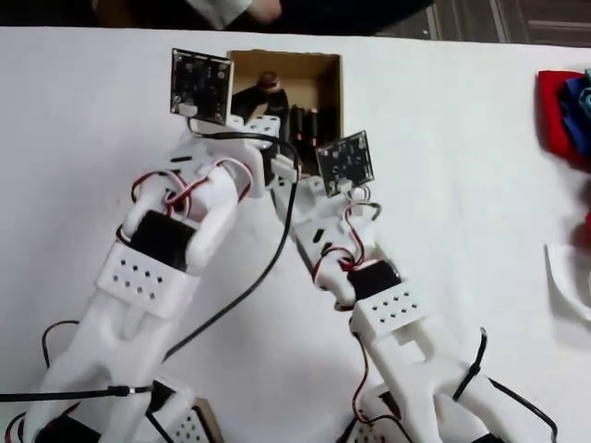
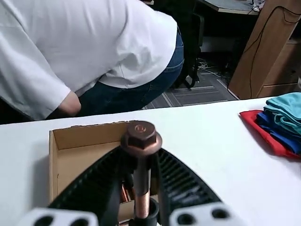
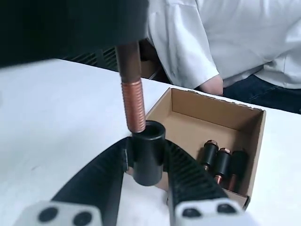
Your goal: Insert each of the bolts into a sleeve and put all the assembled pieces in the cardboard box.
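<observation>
While upright in left pincer (image 2: 141, 157), bolt (image 2: 141, 138) tip-down at mouth of sleeve (image 3: 149, 160).

Bolt (image 2: 141, 137) shiny copper. Sleeve (image 3: 148, 157) matte black. Box (image 3: 214, 106) plain brown cardboard. Pieces (image 3: 220, 162) in it black with copper ends. Surface (image 1: 443, 120) white. Jaws black, ribbed pattern. Arms (image 1: 152, 277) white, dotted with holes; motors (image 1: 162, 238) black. Wires (image 1: 177, 189) red and white, cable (image 1: 277, 249) black. Cloths (image 2: 282, 117) red, blue, teal.
</observation>
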Robot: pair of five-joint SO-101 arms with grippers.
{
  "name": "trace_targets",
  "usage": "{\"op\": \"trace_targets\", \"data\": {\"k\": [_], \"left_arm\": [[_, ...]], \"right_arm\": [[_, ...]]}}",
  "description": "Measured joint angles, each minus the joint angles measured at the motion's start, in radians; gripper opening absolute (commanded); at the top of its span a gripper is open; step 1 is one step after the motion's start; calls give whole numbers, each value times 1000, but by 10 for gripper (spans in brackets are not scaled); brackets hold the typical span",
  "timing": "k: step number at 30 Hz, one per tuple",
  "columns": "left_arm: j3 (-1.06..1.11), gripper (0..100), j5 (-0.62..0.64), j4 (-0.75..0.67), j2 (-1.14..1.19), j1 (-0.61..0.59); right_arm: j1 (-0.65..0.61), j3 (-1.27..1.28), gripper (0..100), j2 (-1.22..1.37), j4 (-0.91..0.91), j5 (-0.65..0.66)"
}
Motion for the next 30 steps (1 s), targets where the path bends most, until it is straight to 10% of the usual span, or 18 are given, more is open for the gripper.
{"op": "trace_targets", "data": {"k": [30], "left_arm": [[0, 26, 68, -25, 89, 0]], "right_arm": [[-2, 2, 20, 0, 2, 0]]}}
